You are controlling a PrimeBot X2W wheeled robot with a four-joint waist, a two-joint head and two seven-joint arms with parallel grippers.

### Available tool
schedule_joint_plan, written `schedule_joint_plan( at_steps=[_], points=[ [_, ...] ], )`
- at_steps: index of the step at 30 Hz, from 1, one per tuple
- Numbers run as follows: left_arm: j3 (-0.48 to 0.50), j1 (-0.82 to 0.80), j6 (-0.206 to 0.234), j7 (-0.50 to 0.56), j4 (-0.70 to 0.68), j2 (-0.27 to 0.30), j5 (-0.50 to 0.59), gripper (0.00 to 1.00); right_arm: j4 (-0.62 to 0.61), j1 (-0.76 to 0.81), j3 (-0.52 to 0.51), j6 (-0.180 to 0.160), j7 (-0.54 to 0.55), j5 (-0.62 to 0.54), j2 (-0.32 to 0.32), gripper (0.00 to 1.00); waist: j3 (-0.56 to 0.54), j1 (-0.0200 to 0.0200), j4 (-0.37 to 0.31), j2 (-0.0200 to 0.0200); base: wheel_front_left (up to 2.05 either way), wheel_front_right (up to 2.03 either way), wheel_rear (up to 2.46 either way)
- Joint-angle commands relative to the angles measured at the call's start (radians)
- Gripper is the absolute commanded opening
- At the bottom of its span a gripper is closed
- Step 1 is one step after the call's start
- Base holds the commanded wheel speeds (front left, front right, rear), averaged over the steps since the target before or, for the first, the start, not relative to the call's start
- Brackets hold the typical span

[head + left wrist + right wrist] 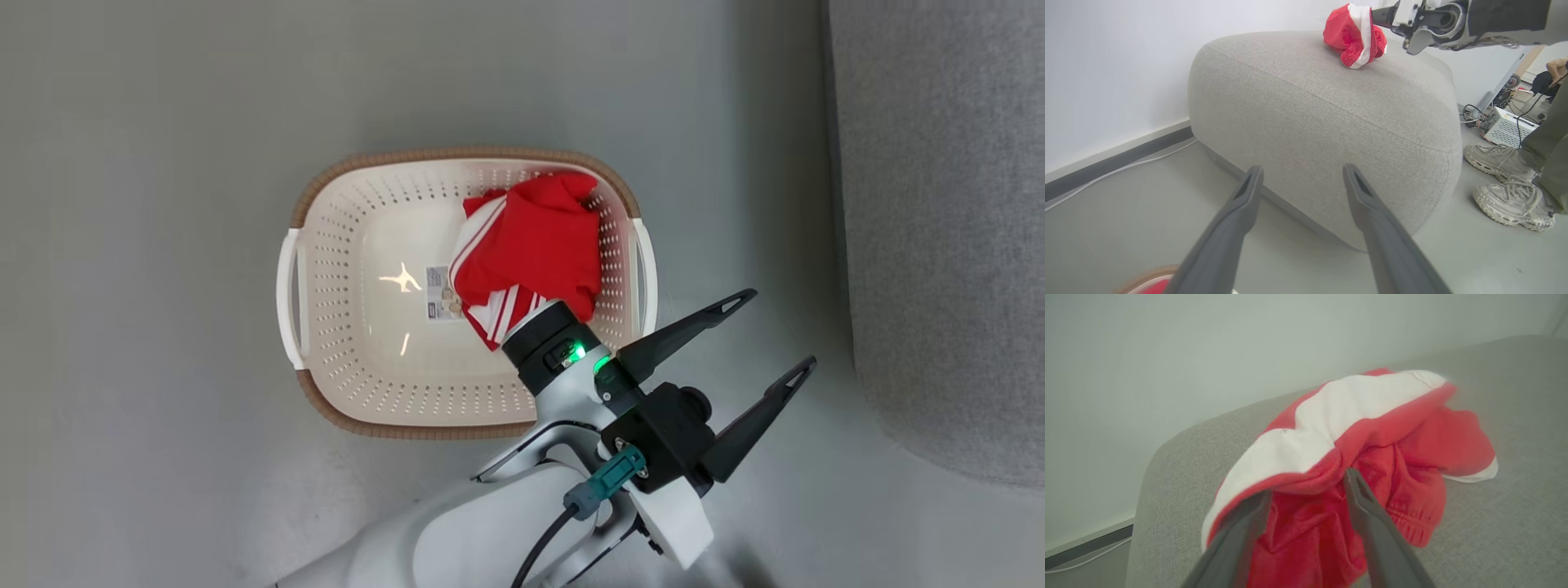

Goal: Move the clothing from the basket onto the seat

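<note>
Head view: cream laundry basket (457, 155) sits mid-frame on the floor, with a red white-striped garment (531, 245) bunched in its right half beside the paper label (441, 294). The left end effector (771, 335) is lower right of centre, fingers spread wide with nothing between them. The grey sofa (939, 204) is along the right edge.

Left wrist view: left end effector (1302, 173) is open and points at the sofa (1331, 122). A second red garment (1355, 34) lies on top of the sofa at upper centre, touching the right arm (1437, 20). A person's sneakers (1506, 183) are at the right.

Right wrist view: right end effector (1306, 490) has its fingers parted, not clamped, with the second red garment (1392, 428) draped over the tips and resting on the sofa (1515, 396).
</note>
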Motion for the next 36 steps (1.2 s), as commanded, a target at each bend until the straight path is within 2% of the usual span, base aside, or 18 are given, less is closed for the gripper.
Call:
schedule_joint_plan(
  at_steps=[1, 8, 13, 18, 23, 28, 36],
  points=[
    [0.024, 0.032, -0.008, -0.005, -0.030, -0.006, 0.000, 1.00, -0.019, 0.077, 0.002, 0.003, -0.005, -0.011, -0.036, 1.00, -0.034, 0.0000, 0.010, 0.0000, 0.00, 0.00, 0.00],
    [0.097, 0.125, -0.014, -0.005, -0.036, -0.006, 0.017, 1.00, -0.068, 0.229, -0.007, 0.003, -0.005, -0.057, 0.016, 1.00, -0.153, 0.0000, 0.036, 0.0000, 0.00, 0.00, 0.00],
    [0.180, 0.204, -0.018, -0.005, -0.022, -0.006, 0.043, 1.00, -0.151, 0.308, -0.016, 0.003, -0.005, -0.097, 0.062, 1.00, -0.234, 0.0000, 0.051, 0.0000, 0.00, 0.00, 0.00],
    [0.298, 0.298, -0.031, -0.005, -0.009, -0.006, 0.078, 1.00, -0.247, 0.373, -0.014, 0.003, -0.005, -0.153, 0.119, 1.00, -0.317, 0.0000, 0.071, 0.0000, 0.00, 0.00, 0.00],
    [0.462, 0.407, -0.037, -0.005, -0.024, -0.006, 0.111, 1.00, -0.329, 0.432, -0.019, 0.003, -0.005, -0.169, 0.193, 1.00, -0.395, 0.0000, 0.094, 0.0000, 0.00, 0.00, 0.00],
    [0.574, 0.485, -0.044, -0.005, -0.021, -0.006, 0.155, 1.00, -0.382, 0.461, -0.005, 0.003, -0.005, -0.193, 0.231, 1.00, -0.443, 0.0000, 0.111, 0.0000, 0.00, 0.00, 0.00],
    [0.778, 0.600, -0.057, -0.005, -0.023, -0.006, 0.222, 1.00, -0.460, 0.506, 0.053, 0.003, -0.005, -0.299, 0.298, 1.00, -0.525, 0.0000, 0.132, 0.0000, 0.00, 0.00, 0.00]
  ],
)
